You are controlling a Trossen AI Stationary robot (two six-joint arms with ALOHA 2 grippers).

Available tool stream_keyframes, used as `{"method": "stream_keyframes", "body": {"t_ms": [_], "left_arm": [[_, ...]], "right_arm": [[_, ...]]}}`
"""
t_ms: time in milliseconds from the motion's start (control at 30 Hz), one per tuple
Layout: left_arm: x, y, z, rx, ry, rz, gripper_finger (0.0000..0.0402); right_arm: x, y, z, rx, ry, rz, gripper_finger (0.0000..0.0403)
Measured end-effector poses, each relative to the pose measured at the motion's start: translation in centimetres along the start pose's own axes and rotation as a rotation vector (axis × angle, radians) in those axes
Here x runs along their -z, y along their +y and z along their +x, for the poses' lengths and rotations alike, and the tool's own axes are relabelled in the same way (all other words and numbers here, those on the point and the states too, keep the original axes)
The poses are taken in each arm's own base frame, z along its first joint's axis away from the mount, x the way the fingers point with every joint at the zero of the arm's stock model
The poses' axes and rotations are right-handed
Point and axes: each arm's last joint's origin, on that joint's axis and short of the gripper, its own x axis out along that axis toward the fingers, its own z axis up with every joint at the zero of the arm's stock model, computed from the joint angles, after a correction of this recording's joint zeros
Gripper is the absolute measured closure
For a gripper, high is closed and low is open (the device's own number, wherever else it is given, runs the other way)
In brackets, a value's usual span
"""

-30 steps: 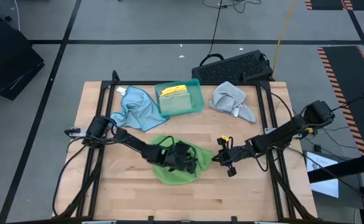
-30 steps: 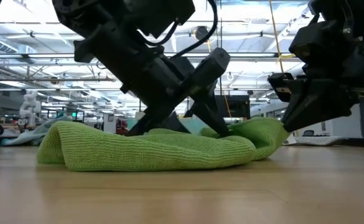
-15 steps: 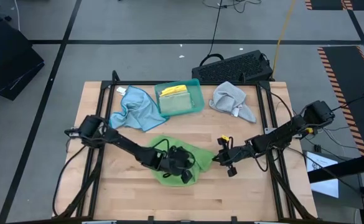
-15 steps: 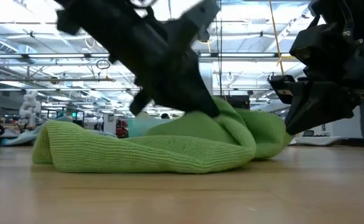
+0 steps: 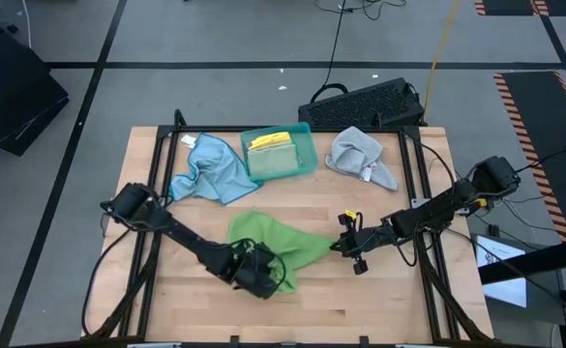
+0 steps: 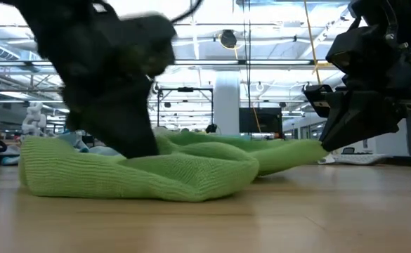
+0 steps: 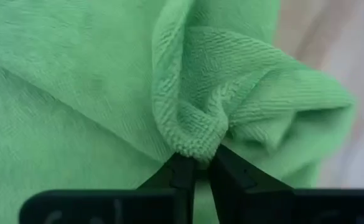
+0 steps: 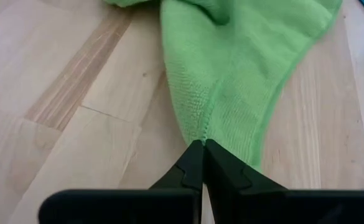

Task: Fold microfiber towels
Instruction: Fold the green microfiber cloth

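left end effector point(image 5: 263, 277) closed on green towel point(image 5: 281, 240), dragged toward near edge

Towel point(image 5: 268, 240) between both hands, mid-table.

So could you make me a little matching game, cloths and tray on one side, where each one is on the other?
Things:
1. green towel
2. light blue towel
3. grey towel
4. teal tray

Places:
A. far right part of the table
B. holds yellow and green cloths
C. pinched by both grippers, mid-table
D. far left part, beside the tray

Pairs: 1-C, 2-D, 3-A, 4-B
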Motion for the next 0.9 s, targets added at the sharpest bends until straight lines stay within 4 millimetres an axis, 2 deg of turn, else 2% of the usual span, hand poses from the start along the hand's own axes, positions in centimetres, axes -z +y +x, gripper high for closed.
{"method": "stream_keyframes", "body": {"t_ms": [233,533,633,733,900], "left_arm": [[1.6,-1.0,-1.7,0.042,0.012,0.104,0.0336],[4.2,-2.1,-3.0,0.062,0.006,0.228,0.0262],[3.8,-2.2,-3.0,0.024,-0.125,0.12,0.023],[3.0,-2.2,-2.7,-0.004,-0.292,-0.077,0.0197],[1.9,-1.9,-1.8,0.038,-0.245,-0.322,0.0155]], "right_arm": [[-0.2,-0.1,0.0,0.008,-0.02,0.047,0.0399],[-0.6,-0.7,0.1,0.03,-0.063,0.119,0.0399],[-0.9,-0.7,0.1,0.03,-0.091,0.125,0.0399],[-1.1,-0.7,0.0,0.03,-0.11,0.129,0.0399],[-1.1,-0.7,0.0,0.03,-0.114,0.13,0.0399]]}}
